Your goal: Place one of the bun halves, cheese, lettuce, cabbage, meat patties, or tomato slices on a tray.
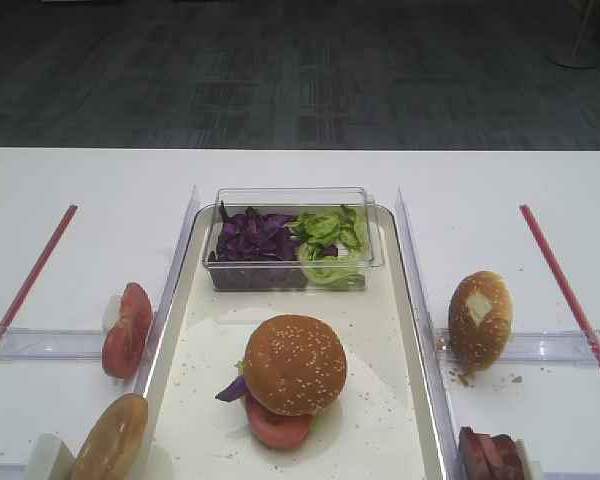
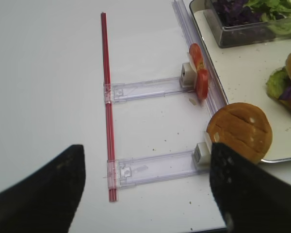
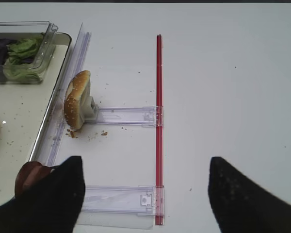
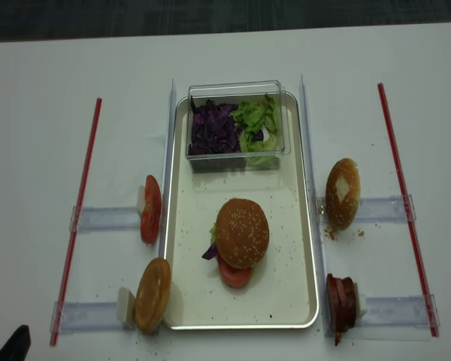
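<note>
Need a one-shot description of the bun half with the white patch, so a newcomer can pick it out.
Start at the long cream tray mid-table and go just past its right rim. There a bun half stands on edge against a clear plastic holder, ahead of the meat slices. It alone shows a white patch on its seeded crust; the bun left of the tray is smooth.

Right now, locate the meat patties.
In the realsense high view, the meat patties stand on the table just outside the tray's near right corner, below the white-patched bun half.
</note>
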{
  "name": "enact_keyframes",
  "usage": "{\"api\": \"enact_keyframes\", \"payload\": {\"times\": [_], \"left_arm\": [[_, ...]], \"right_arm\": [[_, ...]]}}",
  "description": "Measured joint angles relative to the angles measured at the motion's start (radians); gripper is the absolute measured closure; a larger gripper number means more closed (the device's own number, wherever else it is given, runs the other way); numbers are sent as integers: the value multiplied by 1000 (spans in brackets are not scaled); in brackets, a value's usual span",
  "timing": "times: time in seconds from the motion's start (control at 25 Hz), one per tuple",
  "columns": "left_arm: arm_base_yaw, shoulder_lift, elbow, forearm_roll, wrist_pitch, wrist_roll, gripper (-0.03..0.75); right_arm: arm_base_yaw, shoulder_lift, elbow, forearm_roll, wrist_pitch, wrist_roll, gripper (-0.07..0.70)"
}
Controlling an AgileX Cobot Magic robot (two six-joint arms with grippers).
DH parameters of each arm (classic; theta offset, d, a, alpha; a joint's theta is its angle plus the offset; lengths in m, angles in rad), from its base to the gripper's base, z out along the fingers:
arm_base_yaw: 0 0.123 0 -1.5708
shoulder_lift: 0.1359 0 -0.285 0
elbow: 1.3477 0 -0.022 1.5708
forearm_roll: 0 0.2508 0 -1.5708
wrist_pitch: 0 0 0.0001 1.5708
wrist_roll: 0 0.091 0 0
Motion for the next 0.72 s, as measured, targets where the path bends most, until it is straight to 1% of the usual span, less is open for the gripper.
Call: {"api": "enact_keyframes", "payload": {"times": [0.72], "left_arm": [[0,0,0,0,0,0,223]], "right_arm": [[0,0,0,0,0,0,79]]}}
